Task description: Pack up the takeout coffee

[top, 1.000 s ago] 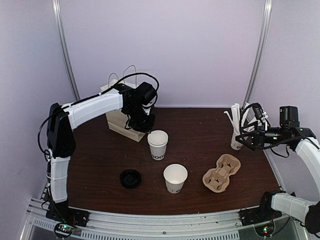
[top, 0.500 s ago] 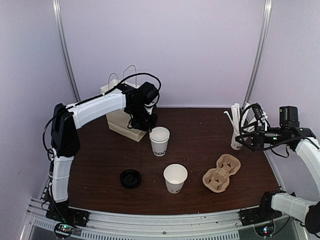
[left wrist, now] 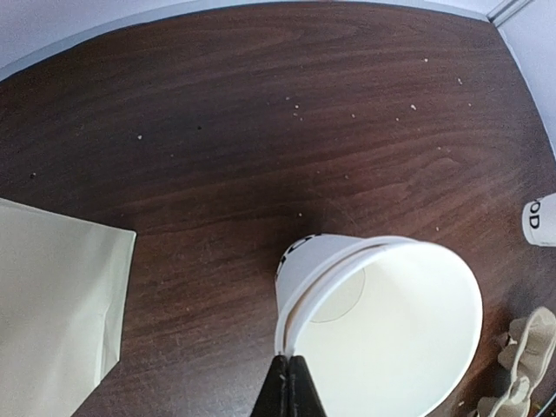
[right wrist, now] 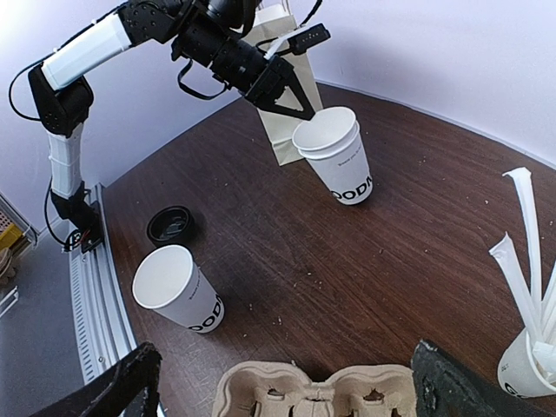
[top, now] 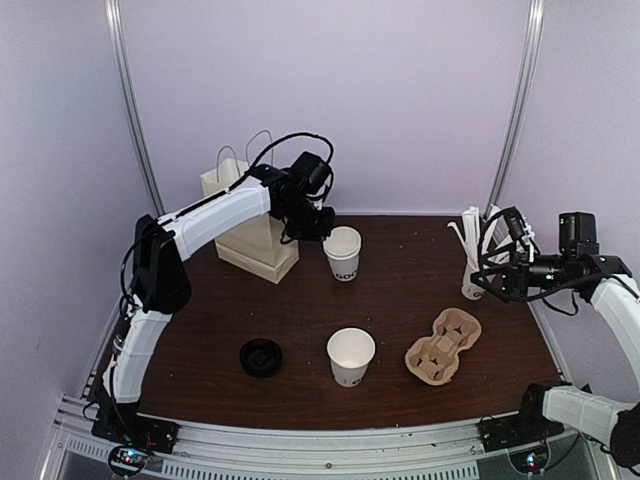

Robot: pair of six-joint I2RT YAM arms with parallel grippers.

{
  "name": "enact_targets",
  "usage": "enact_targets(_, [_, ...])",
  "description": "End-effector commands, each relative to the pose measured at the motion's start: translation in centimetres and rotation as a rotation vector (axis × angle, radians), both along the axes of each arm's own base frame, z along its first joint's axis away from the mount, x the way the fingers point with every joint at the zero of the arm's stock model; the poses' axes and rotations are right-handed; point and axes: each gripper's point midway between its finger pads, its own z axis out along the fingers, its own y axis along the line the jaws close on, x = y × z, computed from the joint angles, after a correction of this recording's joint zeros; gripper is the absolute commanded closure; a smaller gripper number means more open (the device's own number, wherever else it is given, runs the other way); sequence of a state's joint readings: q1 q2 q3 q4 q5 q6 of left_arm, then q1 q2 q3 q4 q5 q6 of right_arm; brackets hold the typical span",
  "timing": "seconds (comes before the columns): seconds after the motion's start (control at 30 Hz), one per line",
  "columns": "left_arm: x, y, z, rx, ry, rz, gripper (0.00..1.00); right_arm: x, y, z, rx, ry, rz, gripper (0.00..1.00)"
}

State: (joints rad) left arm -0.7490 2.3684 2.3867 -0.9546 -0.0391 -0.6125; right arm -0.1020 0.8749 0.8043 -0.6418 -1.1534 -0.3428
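A: What is set out on the dark wood table (top: 400, 290) between the lilac walls?

B: Nearest, a black lid (top: 261, 357) is seen at the left, an uncapped near cup (top: 350, 356) in the middle and a pulp carrier (top: 443, 346) at the right. All three are apart from one another.

A: And farther back?

B: A held cup (top: 343, 252) is pinched at the left side of its rim by the left gripper (left wrist: 288, 382), whose fingers are closed tight on the paper wall. A second rim is seen just under the first, so two nested cups may be held. No lid is fitted. The bag (top: 250, 225) stands far left and a stick cup (right wrist: 524, 372) far right.

A: The right gripper?

B: The right gripper (top: 488, 280) is spread wide and empty, just beside the stick cup.

A: What is the next move governed by?

B: The held cup hangs right of and below the fingers, mouth up, its long axis slightly tipped. Whether its base is clear of the table cannot be told. The bag lies just to its left, the carrier well to its near right. The carrier is nearer the right arm, but the cup is gripped by the left, so a set-down just right of the bag is judged likely.
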Motion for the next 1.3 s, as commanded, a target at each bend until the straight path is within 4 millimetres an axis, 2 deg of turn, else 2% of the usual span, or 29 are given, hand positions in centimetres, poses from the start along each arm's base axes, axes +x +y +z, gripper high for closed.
enact_targets(0.0, [3.3,-0.5,0.7,-0.088,-0.069,0.09,1.0,-0.3,0.1,-0.4,-0.013,-0.003,0.005,0.0])
enact_targets(0.27, [5.1,-2.0,0.8,-0.178,-0.084,0.128,1.0,-0.4,0.1,-0.4,-0.013,-0.005,0.008,0.0])
enact_targets(0.3, [5.2,-2.1,0.9,-0.193,-0.079,0.131,0.97,-0.4,0.1,-0.4,-0.013,-0.004,0.007,0.0])
enact_targets(0.37, [5.5,-2.2,0.9,-0.225,-0.067,0.136,0.81,-0.4,0.1,-0.3,-0.013,-0.004,0.006,0.0])
enact_targets(0.4, [5.6,-2.3,1.2,-0.237,-0.07,0.136,0.77,-0.5,0.1,-0.2,-0.012,-0.007,0.007,0.0])
enact_targets(0.5, [6.1,-2.2,2.3,-0.256,-0.091,0.139,0.73,-0.5,0.1,-0.3,-0.013,-0.006,0.005,0.0])
enact_targets(0.67, [6.1,-2.1,4.4,-0.282,-0.122,0.128,0.72,-0.5,0.1,-0.2,-0.015,-0.01,0.005,0.0])
enact_targets(0.77, [4.7,-3.0,6.4,-0.322,-0.121,0.035,0.73,-0.5,0.1,-0.2,-0.014,-0.008,0.006,0.0])
enact_targets(0.83, [3.0,-3.6,8.3,-0.307,-0.158,-0.045,0.73,-0.6,0.1,-0.3,-0.014,-0.009,0.007,0.0])
enact_targets(0.87, [1.7,-3.6,10.2,-0.303,-0.19,-0.088,0.73,-0.6,0.1,-0.3,-0.013,-0.009,0.01,0.0])
enact_targets(0.9, [0.4,-3.6,11.2,-0.288,-0.213,-0.137,0.73,-0.6,0.1,-0.3,-0.015,-0.012,0.01,0.0])
enact_targets(1.0, [-4.1,-2.8,13.3,-0.225,-0.26,-0.267,0.73,-0.6,0.1,-0.4,-0.024,-0.016,0.009,0.0])
enact_targets(1.07, [-7.7,-2.1,13.5,-0.184,-0.267,-0.366,0.72,-0.6,0.1,-0.4,-0.03,-0.019,0.009,0.0])
enact_targets(1.17, [-13.3,-0.5,12.7,-0.113,-0.26,-0.506,0.72,-0.6,0.2,-0.7,-0.039,-0.014,0.01,0.0])
enact_targets(1.27, [-17.6,2.2,10.4,-0.036,-0.191,-0.555,0.71,-0.5,0.3,-1.0,-0.045,-0.01,0.014,0.0])
